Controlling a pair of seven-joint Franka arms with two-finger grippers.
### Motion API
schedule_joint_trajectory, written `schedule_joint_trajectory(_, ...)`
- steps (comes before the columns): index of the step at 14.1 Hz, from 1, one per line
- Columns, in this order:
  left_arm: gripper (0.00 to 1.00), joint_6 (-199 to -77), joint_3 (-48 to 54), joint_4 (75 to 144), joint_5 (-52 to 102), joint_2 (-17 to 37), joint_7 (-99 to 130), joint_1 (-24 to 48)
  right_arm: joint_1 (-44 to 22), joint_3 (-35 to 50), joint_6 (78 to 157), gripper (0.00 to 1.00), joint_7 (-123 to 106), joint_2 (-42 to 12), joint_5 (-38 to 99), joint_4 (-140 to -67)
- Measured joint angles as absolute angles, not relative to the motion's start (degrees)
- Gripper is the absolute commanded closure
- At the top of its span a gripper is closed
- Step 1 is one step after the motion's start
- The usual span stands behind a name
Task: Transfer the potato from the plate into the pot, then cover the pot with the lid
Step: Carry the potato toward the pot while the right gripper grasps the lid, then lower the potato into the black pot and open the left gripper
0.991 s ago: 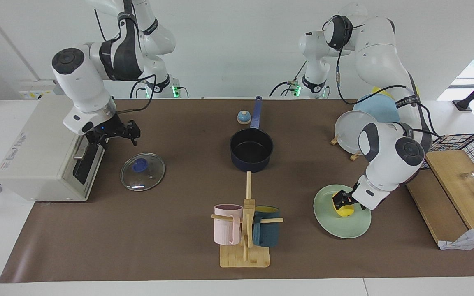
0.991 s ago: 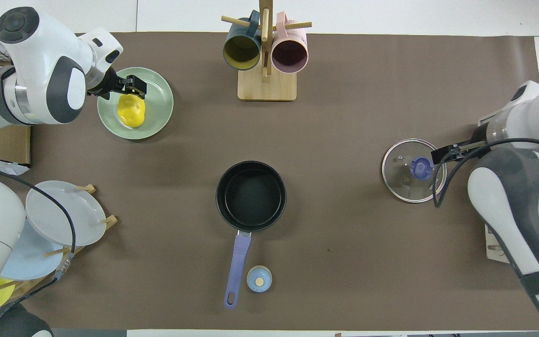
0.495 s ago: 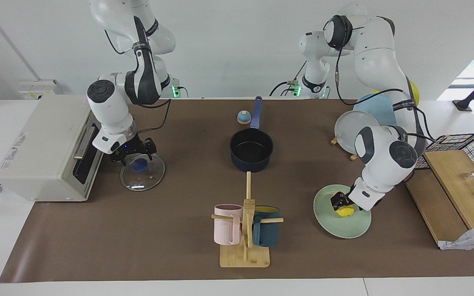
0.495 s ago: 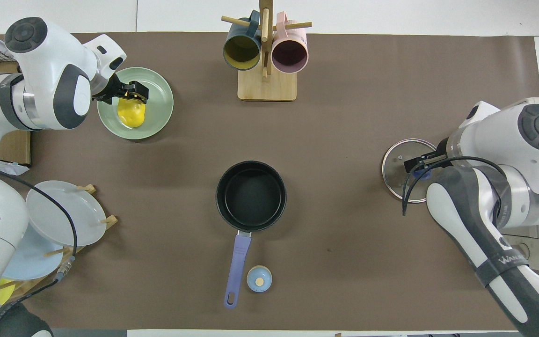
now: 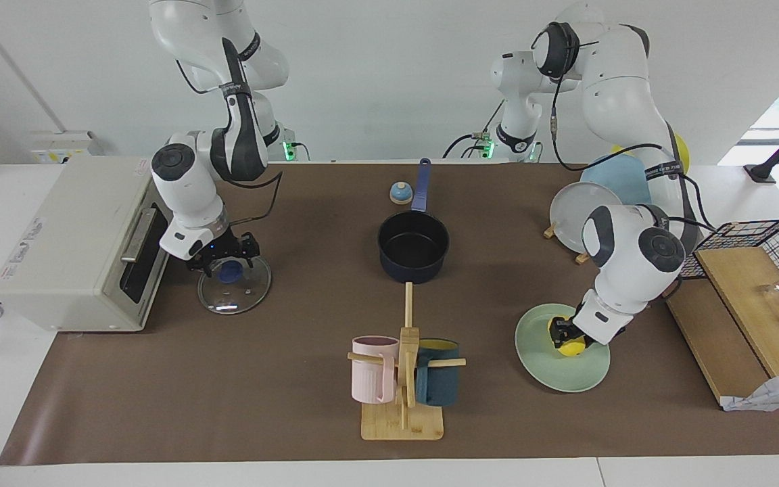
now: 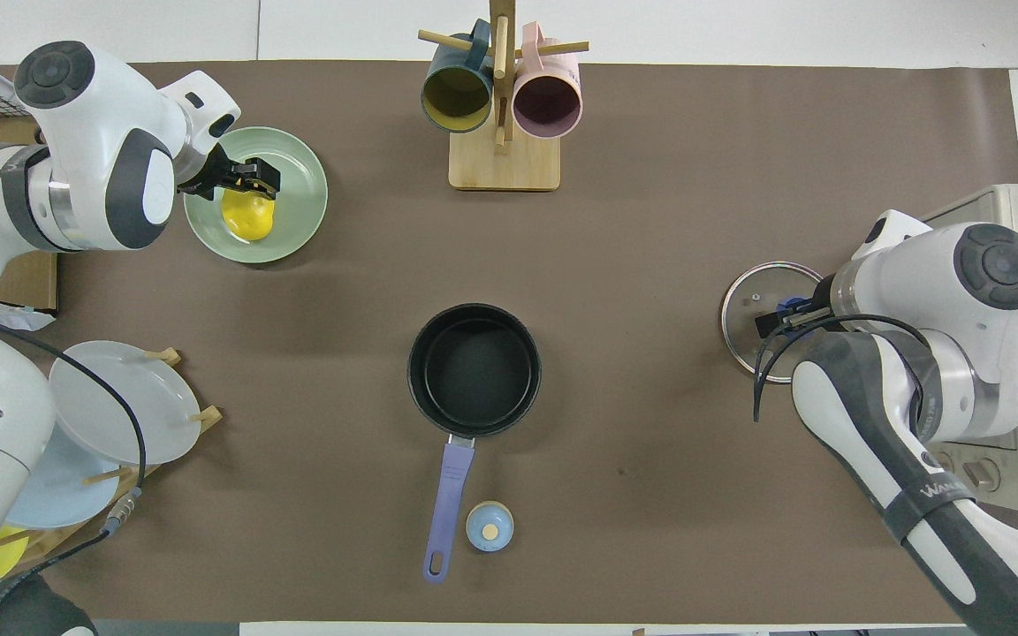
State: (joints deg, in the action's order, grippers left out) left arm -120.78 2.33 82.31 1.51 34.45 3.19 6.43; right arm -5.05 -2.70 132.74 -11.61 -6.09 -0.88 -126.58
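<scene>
Open lanes and blockers on the table

A wide bare strip is lying between the plate and the pot, and another between the pot and the lid. The mug stand is rising just beside the pot, farther from the robots, its pole reaching toward the rim. The pot's handle and the bell are crowding its nearer edge. The upright plate rack is flanking the left arm's lane, and the toaster oven is hemming in the lid beside the right tool.
</scene>
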Motion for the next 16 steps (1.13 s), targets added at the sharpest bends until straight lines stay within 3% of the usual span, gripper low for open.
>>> schedule_joint_trajectory(3, 1.00, -114.52, 2.63, 79.27, 5.02, 29.54, 6.39, 7.06, -5.05, -2.70, 132.92, 0.00, -12.19, -6.20, -0.88, -126.69)
schedule_joint_trajectory(8, 1.00, -97.76, 3.30, 80.92, 7.05, 14.67, 18.62, 13.31, -5.03, -2.73, 133.76, 0.00, -13.02, -6.21, -0.88, -127.32)
schedule_joint_trajectory(10, 1.00, -98.52, 3.45, 86.02, 7.06, 11.35, 24.25, 19.47, -4.92, -2.73, 133.95, 0.13, -13.72, -6.31, -0.88, -127.66)
schedule_joint_trajectory(13, 1.00, -108.98, 3.59, 97.77, 7.06, 8.14, 28.70, 27.83, -4.88, -2.79, 133.95, 0.24, -14.50, -6.53, -0.88, -127.78)
schedule_joint_trajectory(16, 1.00, -117.41, 3.54, 106.99, 7.06, 6.97, 31.84, 33.10, -4.86, -2.82, 133.95, 0.44, -15.05, -6.53, -0.88, -127.89)
